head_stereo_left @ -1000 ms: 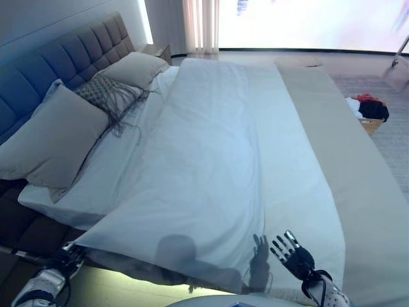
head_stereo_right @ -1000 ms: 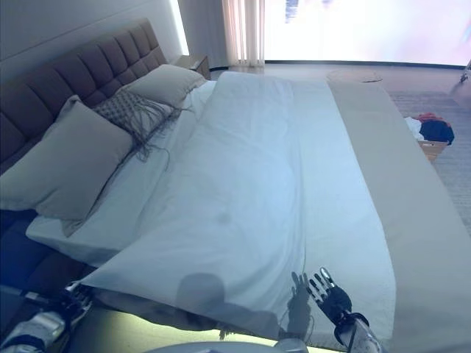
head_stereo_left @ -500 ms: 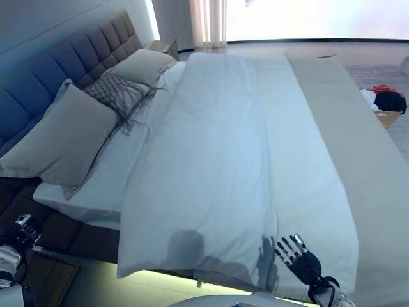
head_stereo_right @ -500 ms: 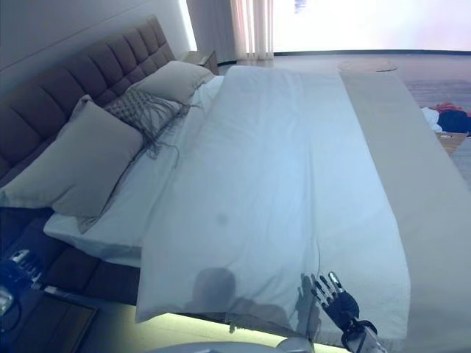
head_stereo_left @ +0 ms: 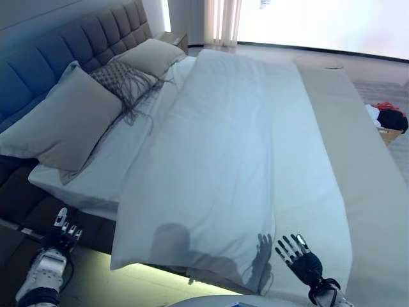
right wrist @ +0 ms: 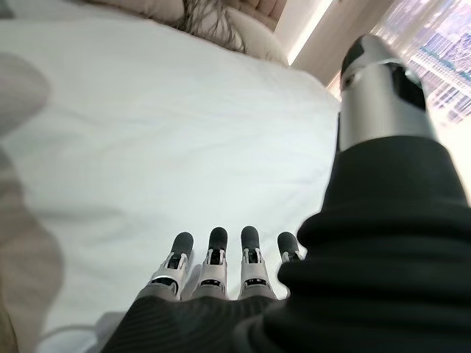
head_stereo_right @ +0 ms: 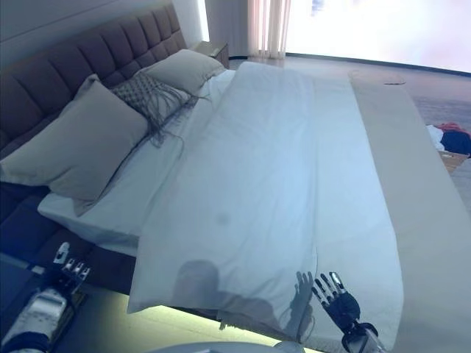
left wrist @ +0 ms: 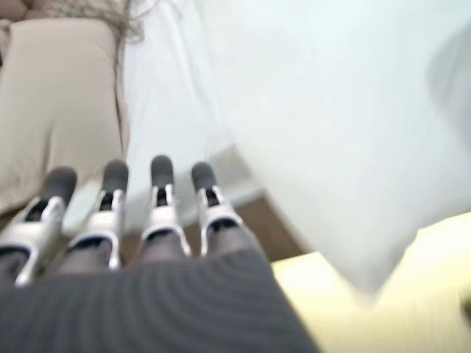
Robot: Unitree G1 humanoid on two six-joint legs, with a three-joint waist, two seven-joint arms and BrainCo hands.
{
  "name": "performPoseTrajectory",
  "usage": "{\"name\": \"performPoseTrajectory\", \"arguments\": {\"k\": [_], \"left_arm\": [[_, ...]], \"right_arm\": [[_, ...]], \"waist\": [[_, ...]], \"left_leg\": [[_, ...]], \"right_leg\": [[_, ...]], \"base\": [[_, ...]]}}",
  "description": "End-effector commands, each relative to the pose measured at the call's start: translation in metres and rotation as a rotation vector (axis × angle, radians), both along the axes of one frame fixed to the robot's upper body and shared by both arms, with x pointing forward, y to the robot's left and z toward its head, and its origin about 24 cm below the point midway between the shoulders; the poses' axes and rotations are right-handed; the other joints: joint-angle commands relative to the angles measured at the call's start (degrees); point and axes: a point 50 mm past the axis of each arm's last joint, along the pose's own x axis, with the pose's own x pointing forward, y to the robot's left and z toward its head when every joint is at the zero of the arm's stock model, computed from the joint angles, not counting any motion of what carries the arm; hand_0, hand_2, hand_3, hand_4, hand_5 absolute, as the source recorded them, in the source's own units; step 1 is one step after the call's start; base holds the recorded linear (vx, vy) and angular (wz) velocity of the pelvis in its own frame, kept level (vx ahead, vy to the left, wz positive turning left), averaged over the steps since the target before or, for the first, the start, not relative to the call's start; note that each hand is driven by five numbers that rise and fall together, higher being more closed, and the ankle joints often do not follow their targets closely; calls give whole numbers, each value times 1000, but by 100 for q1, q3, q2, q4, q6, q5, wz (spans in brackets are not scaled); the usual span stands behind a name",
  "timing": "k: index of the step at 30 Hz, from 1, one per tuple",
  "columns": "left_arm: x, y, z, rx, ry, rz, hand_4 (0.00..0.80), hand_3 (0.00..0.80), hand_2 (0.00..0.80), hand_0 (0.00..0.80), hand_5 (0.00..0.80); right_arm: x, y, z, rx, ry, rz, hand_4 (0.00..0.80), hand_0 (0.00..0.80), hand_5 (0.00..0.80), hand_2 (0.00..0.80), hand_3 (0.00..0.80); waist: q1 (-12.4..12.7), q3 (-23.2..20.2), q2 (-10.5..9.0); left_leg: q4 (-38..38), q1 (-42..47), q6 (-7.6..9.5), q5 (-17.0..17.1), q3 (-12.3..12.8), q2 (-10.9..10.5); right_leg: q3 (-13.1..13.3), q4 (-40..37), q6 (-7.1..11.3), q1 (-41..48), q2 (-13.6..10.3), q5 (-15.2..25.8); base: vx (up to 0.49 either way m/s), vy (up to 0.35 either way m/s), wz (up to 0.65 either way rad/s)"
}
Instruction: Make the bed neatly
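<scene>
Strong daylight from window (head_stereo_left: 319,22) at far end, blown out to white glare. Bed's white duvet (head_stereo_left: 236,160) evenly lit, cool cast. Soft dark shadow on duvet's near edge. Warm yellow glow along floor under bed frame (head_stereo_left: 137,275). Headboard (head_stereo_right: 51,81) side dimmer. Left wrist view blurred throughout, duvet overexposed there. Right wrist view: fingers sharp, thumb close and soft.
</scene>
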Motion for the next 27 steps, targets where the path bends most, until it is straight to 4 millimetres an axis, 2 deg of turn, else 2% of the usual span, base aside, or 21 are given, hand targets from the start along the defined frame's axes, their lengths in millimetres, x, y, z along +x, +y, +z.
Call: {"name": "performPoseTrajectory", "arguments": {"k": [1, 3, 5, 6, 8, 10, 12, 13, 15, 17, 19, 21, 24, 27], "left_arm": [[14, -17, 14, 56, -193, -126, 0, 0, 0, 0, 0], [9, -30, 9, 75, -184, -200, 0, 0, 0, 0, 0], [7, -38, 8, 46, -186, -230, 0, 0, 0, 0, 0], [3, -40, 6, 53, -187, -245, 0, 0, 0, 0, 0], [-4, -51, 1, 9, -203, -253, 0, 0, 0, 0, 0], [-6, -59, -4, -9, -199, -257, 0, 0, 0, 0, 0], [-5, -65, -6, -6, -184, -272, 0, 0, 0, 0, 0], [-4, -67, -7, 15, -168, -290, 0, 0, 0, 0, 0], [0, -72, -9, -3, -161, -304, 0, 0, 0, 0, 0], [6, -79, -11, -52, -162, -295, 0, 0, 0, 0, 0], [14, -91, -12, -112, -178, -313, 0, 0, 0, 0, 0], [18, -104, -14, -161, -192, -357, 0, 0, 0, 0, 0], [12, -121, -23, -195, -164, -398, 0, 0, 0, 0, 0], [11, -130, -26, -235, -154, -417, 0, 0, 0, 0, 0]], "right_arm": [[15, -3, 21, -44, -184, -22, 0, 0, 0, 0, 0], [17, -3, 23, -45, -207, -41, 0, 0, 0, 0, 0], [22, 1, 26, -40, -226, -44, 0, 0, 0, 0, 0], [23, 2, 28, -32, -234, -44, 0, 0, 0, 0, 0], [21, 4, 30, -20, -251, -47, 0, 0, 0, 0, 0], [16, 4, 28, -10, -249, -56, 0, 0, 0, 0, 0], [18, 4, 26, -6, -243, -58, 0, 0, 0, 0, 0], [21, 5, 26, -7, -239, -49, 0, 0, 0, 0, 0], [27, 8, 24, -14, -214, -41, 0, 0, 0, 0, 0], [34, 9, 22, -40, -182, -17, 0, 0, 0, 0, 0], [36, 6, 22, -88, -158, -6, 0, 0, 0, 0, 0], [36, 0, 23, -137, -144, -19, 0, 0, 0, 0, 0], [33, -8, 22, -149, -118, -51, 0, 0, 0, 0, 0], [21, -9, 17, -119, -100, -63, 0, 0, 0, 0, 0]], "waist": [[132, 140, -221], [192, 178, -266], [214, 218, -286], [213, 225, -273], [199, 224, -217], [212, 221, -217], [250, 236, -253], [303, 245, -286], [360, 294, -282], [441, 354, -198], [491, 398, -128], [423, 426, -111], [234, 428, -96], [40, 412, 63]], "left_leg": [[873, -651, 308, -233, -497, 81], [859, -626, 356, -271, -453, 16], [858, -613, 450, -282, -400, -45], [893, -630, 528, -283, -414, -70], [908, -663, 678, -181, -463, -113], [890, -716, 784, -77, -538, -184], [929, -774, 813, -24, -595, -249], [993, -825, 775, 9, -622, -276], [1096, -956, 667, 96, -708, -293], [1100, -1126, 463, 457, -822, -200], [1218, -1452, 288, 843, -949, -113], [1458, -1580, 236, 787, -875, 43], [1668, -1497, 138, 875, -997, 423], [1364, -1270, -41, 1348, -1150, 963]], "right_leg": [[-96, 247, 384, -35, -947, 390], [-150, 250, 384, -77, -1019, 547], [-150, 709, 384, -213, -1017, 533], [-40, 1211, 357, -358, -914, 370], [58, 2044, 225, -622, -496, 51], [108, 2478, 71, -745, -106, -78], [28, 2335, -92, -653, 200, -225], [-60, 2017, -244, -506, 315, -333], [-109, 1649, -407, -306, 465, -461], [-180, 1368, -535, -41, 621, -650], [-275, 1174, -608, 121, 679, -740], [-383, 1198, -668, 64, 577, -779], [-247, 1423, -727, -118, 444, -840], [-77, 1781, -713, -275, 315, -1022]], "base": [[-15, -37, 0], [-68, -57, 0], [-140, -30, -4], [-149, 19, -12], [-140, 0, -35], [-132, -107, -48], [-106, -211, -19], [-106, -285, 1], [-106, -279, -2], [-95, -197, -2], [-122, -114, -11], [-140, -20, 1], [-62, 127, 25], [23, 327, 13]]}}
